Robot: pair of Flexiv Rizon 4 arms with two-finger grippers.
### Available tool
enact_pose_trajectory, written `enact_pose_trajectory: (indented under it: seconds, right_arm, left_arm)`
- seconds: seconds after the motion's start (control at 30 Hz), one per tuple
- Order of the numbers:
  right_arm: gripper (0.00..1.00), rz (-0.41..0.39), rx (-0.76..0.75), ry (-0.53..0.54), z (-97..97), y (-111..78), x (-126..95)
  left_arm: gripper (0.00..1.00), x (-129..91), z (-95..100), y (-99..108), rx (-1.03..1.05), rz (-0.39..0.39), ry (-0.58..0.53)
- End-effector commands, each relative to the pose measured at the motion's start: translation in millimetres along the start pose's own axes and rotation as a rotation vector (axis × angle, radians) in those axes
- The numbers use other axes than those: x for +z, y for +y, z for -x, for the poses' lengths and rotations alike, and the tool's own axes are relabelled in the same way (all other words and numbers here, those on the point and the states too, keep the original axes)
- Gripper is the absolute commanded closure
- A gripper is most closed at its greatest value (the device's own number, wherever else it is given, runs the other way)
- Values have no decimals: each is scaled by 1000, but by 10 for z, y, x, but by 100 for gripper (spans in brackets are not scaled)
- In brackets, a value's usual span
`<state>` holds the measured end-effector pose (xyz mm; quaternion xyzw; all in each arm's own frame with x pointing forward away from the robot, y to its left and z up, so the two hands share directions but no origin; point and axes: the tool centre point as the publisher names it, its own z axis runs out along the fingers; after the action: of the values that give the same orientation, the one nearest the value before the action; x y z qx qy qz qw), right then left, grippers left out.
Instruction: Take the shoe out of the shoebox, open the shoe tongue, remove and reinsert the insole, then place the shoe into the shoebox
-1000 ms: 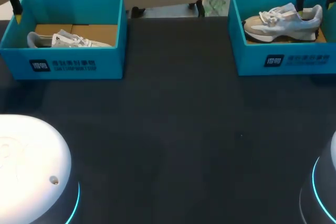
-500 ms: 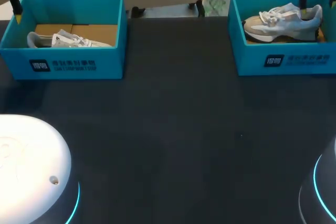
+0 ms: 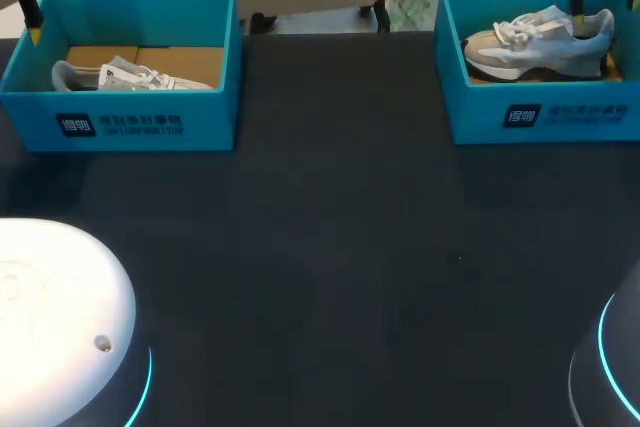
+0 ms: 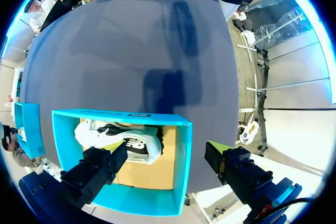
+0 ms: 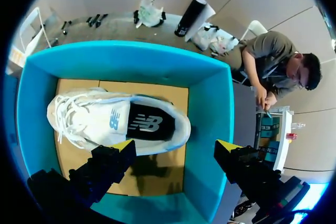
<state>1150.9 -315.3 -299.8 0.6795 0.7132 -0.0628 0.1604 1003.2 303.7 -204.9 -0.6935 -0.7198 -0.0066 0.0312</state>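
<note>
The step in hand appears to be the first one, taking a shoe out of its shoebox, and no grasp has been made. The right tool [image 5: 176,145] hangs above the right shoebox [image 5: 210,103] with its fingers spread wide and nothing between them. The right shoe [image 5: 115,121] lies inside the box on the cardboard floor, below the tool and just ahead of it. It sits closer to one finger than to the other, and the second finger stands over or just past the box wall. The left tool [image 4: 167,149] is likewise spread and holds nothing. It hangs above the left shoebox [image 4: 181,166], where the left shoe [image 4: 118,140] lies on the floor just ahead of one finger, while the other finger is outside the box wall. Both boxes stand on the dark worktop [image 3: 340,227], well apart from each other. The next move probably calls for shifting the working tool sideways until both fingers are inside the walls and straddle the shoe. The tool would then be lowered and pressed together on a firm part such as the heel collar. The outer finger should clear the box wall during descent, otherwise the box may be pushed or lifted with the shoe.
</note>
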Motion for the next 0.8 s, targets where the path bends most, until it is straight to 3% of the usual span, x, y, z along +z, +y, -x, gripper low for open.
enact_pose_trajectory:
  seconds: [0.03, 0.07, 0.1, 0.13, 0.17, 0.2, 0.23, 0.33, 0.4, 0.43, 0.53, 0.8]
  right_arm:
    - [0, -10, 1, -7, 39, 52, 58]
    - [0, -8, 2, -5, 44, 52, 63]
    - [13, -10, 2, -7, 49, 51, 72]
    - [16, -11, 5, -6, 55, 46, 83]
    - [26, -11, 5, -4, 56, 43, 95]
    - [51, -15, 6, -3, 54, 40, 110]
    - [53, -17, 7, -1, 52, 37, 126]
    - [49, -25, 10, 3, 40, 32, 193]
    - [32, -37, 7, -1, 38, 35, 239]
    - [29, -39, 5, 2, 38, 39, 266]
    - [35, -44, 16, 18, 46, 37, 332]
    - [31, -56, 28, 31, 51, 63, 460]
  left_arm:
    - [0, 2, -1, -6, 1, 3, 1]
    - [0, 2, -1, -6, 1, 3, 1]
    - [0, 2, -1, -6, 1, 3, 1]
    - [0, 2, -1, -6, 1, 3, 1]
    - [0, 2, -1, -6, 1, 3, 1]
    - [0, 2, -1, -6, 1, 3, 1]
    - [0, 2, -1, -6, 1, 3, 1]
    - [0, 2, -1, -6, 1, 3, 1]
    - [0, 2, -1, -6, 1, 3, 1]
    - [0, 2, -1, -6, 1, 3, 1]
    - [0, 2, -1, -6, 1, 3, 1]
    - [0, 2, -1, -6, 1, 3, 1]
